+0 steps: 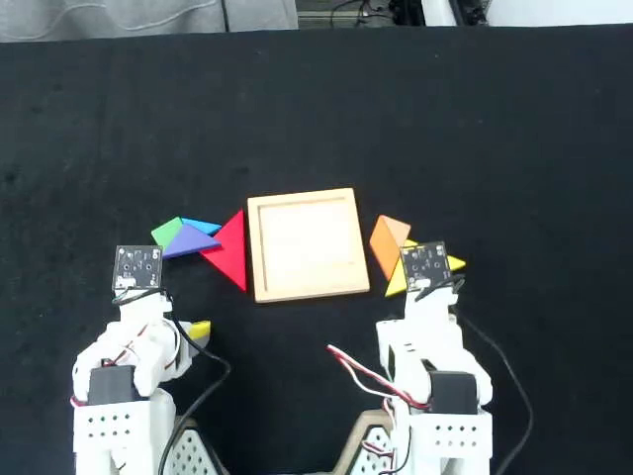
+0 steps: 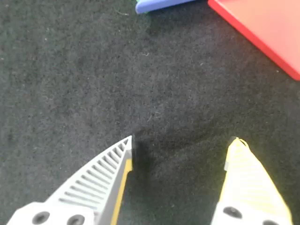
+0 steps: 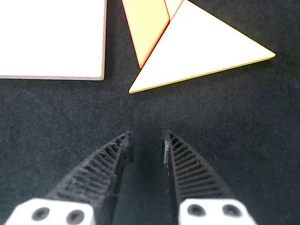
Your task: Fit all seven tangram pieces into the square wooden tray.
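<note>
The left claw [image 2: 183, 140] hangs wide apart over the black counter [image 2: 70, 70], with the flat red triangle piece [image 2: 262, 28] ahead to its right. The right claw [image 3: 147, 136], narrowly apart, sits just behind the large yellow triangle piece [image 3: 201, 49], with the square wooden tray [image 1: 307, 195] ahead to its left.

No legible text, numbers or signs were in any view. The wooden tray [image 1: 302, 195] and tangram pieces [image 1: 229, 249] were plain-faced. The wrist camera boards [image 1: 138, 267] carried nothing readable.
</note>
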Controlling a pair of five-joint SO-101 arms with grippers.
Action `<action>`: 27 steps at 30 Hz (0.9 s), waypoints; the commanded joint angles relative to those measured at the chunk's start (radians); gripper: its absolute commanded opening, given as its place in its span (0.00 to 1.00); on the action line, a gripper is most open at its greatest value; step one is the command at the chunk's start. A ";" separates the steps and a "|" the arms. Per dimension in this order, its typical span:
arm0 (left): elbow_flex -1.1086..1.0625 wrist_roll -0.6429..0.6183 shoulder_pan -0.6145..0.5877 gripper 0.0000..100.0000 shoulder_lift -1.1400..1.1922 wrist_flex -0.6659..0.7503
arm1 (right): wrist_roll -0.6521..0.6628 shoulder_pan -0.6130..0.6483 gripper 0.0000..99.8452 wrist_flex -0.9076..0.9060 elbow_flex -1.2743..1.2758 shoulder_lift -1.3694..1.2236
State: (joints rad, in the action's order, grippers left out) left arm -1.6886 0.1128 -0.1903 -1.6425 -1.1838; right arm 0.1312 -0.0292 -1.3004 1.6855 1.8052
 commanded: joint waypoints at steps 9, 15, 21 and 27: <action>0.007 0.006 -0.005 0.31 -0.009 0.002 | 0.003 0.006 0.11 -0.005 -0.001 0.087; 0.007 0.003 -0.008 0.31 -0.009 -0.005 | 0.002 -0.003 0.11 -0.005 -0.001 0.087; 0.008 0.002 -0.015 0.31 -0.009 -0.005 | 0.003 -0.003 0.11 -0.005 -0.001 0.087; 0.008 0.005 -0.012 0.31 -0.009 -0.005 | 0.003 -0.002 0.11 -0.005 -0.001 0.087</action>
State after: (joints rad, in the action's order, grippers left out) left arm -1.6886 0.1112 -0.1949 -1.6425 -1.1838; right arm 0.1312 -0.0292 -1.3004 1.6855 1.8052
